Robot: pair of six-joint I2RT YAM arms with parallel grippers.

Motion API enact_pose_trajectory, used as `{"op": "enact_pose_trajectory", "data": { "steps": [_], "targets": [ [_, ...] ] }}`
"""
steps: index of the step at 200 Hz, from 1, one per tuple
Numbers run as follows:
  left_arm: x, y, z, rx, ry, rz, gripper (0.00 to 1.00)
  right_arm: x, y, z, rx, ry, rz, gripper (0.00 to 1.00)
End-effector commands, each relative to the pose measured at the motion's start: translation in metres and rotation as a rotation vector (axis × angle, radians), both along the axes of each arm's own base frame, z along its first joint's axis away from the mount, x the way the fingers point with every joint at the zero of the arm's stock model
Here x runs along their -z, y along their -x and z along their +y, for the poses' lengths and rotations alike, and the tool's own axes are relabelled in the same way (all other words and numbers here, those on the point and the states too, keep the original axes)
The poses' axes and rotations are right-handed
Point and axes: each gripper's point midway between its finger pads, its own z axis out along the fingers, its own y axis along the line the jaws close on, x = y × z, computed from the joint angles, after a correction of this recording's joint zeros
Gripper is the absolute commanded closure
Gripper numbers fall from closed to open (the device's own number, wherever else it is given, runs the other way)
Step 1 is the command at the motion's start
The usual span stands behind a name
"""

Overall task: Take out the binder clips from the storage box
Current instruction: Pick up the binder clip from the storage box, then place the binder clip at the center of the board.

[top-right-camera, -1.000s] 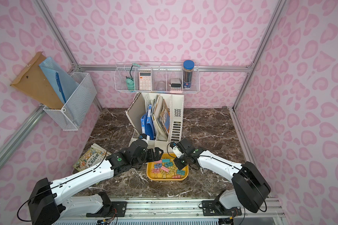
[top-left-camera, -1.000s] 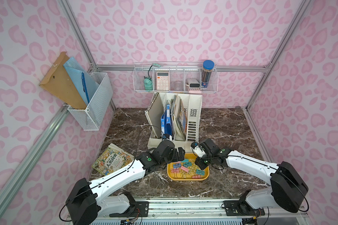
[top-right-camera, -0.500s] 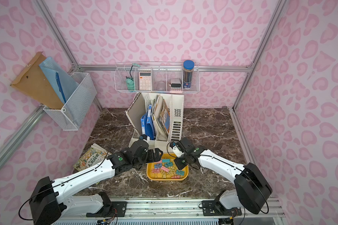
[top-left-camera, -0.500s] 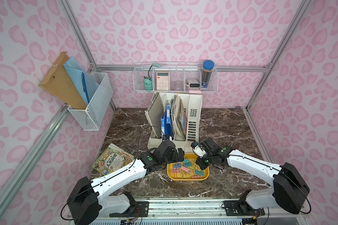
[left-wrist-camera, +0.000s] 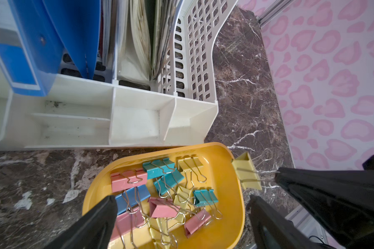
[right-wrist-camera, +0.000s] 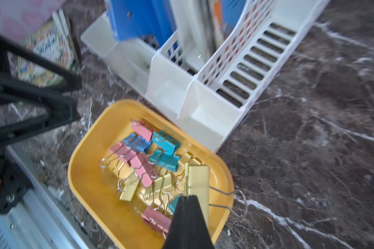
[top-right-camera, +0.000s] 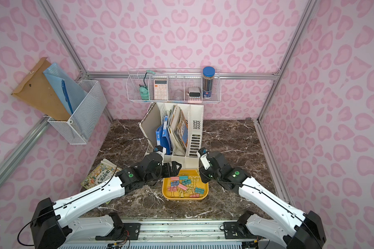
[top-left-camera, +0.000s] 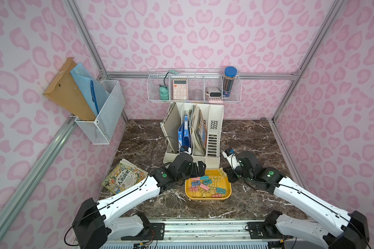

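Right wrist: yellow clip (right-wrist-camera: 198,180) in tool (right-wrist-camera: 187,197)

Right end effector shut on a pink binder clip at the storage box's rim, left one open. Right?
Not pink: the right end effector is shut on a yellow binder clip at the storage box rim, as the right wrist view shows. The left end effector is open.

dark marble tabletop (top-left-camera: 246,138) carries a cream file organiser (top-left-camera: 214,133), the storage box (top-left-camera: 207,198) and a picture book (top-left-camera: 124,179).
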Motion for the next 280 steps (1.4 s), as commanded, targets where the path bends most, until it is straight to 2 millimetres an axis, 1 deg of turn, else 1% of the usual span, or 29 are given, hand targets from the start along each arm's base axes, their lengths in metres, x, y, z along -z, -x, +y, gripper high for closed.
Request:
{"op": "enact_pose_trajectory", "data": {
  "steps": [1, 14, 27, 38, 43, 71, 90, 105, 112, 125, 135, 157, 173, 200, 224, 267, 280],
  "targets": [
    [-0.007, -0.003, -0.015, 0.041, 0.016, -0.008, 0.00, -0.024, -0.030, -0.043, 0.292, -0.183, -0.079, 1.00],
    [-0.005, -0.004, -0.024, 0.057, 0.004, 0.005, 0.01, -0.018, -0.041, -0.074, 0.430, -0.307, -0.061, 1.00],
    [-0.004, -0.003, -0.038, 0.079, -0.009, 0.011, 0.00, 0.003, -0.049, -0.104, 0.577, -0.406, -0.002, 1.00],
    [-0.002, -0.003, -0.049, 0.092, -0.033, 0.014, 0.01, 0.021, -0.054, -0.122, 0.674, -0.471, 0.052, 1.00],
    [0.000, -0.002, -0.054, 0.098, -0.045, 0.014, 0.00, 0.028, -0.055, -0.125, 0.697, -0.500, 0.069, 1.00],
    [-0.001, -0.003, -0.074, 0.105, -0.084, -0.005, 0.00, 0.046, -0.065, -0.125, 0.800, -0.645, 0.108, 1.00],
    [-0.002, -0.005, -0.077, 0.081, -0.076, -0.013, 0.01, 0.055, -0.069, -0.126, 0.898, -0.674, 0.121, 1.00],
    [-0.003, -0.008, -0.074, 0.056, -0.062, -0.023, 0.00, 0.061, -0.069, -0.125, 0.989, -0.689, 0.118, 1.00],
    [-0.003, -0.008, -0.073, 0.048, -0.059, -0.029, 0.00, 0.065, -0.069, -0.128, 1.053, -0.696, 0.111, 1.00],
    [-0.004, -0.010, -0.067, 0.021, -0.063, -0.039, 0.00, 0.071, -0.069, -0.122, 1.111, -0.725, 0.119, 1.00],
    [-0.006, -0.010, -0.062, 0.005, -0.065, -0.048, 0.01, 0.080, -0.066, -0.119, 1.179, -0.731, 0.144, 1.00],
    [-0.011, -0.010, -0.055, -0.008, -0.065, -0.067, 0.01, 0.098, -0.061, -0.121, 1.327, -0.740, 0.179, 1.00],
    [-0.013, -0.009, -0.051, -0.017, -0.070, -0.072, 0.01, 0.104, -0.061, -0.118, 1.376, -0.763, 0.188, 1.00],
    [-0.013, -0.007, -0.047, -0.024, -0.067, -0.072, 0.00, 0.125, -0.053, -0.117, 1.522, -0.750, 0.243, 1.00],
    [-0.012, -0.006, -0.044, -0.033, -0.073, -0.068, 0.01, 0.129, -0.057, -0.110, 1.572, -0.762, 0.248, 1.00],
    [-0.013, -0.005, -0.039, -0.044, -0.074, -0.071, 0.01, 0.143, -0.052, -0.105, 1.679, -0.741, 0.293, 1.00],
    [-0.012, -0.005, -0.038, -0.047, -0.077, -0.072, 0.00, 0.144, -0.053, -0.099, 1.668, -0.732, 0.308, 0.95]
  ]
}}
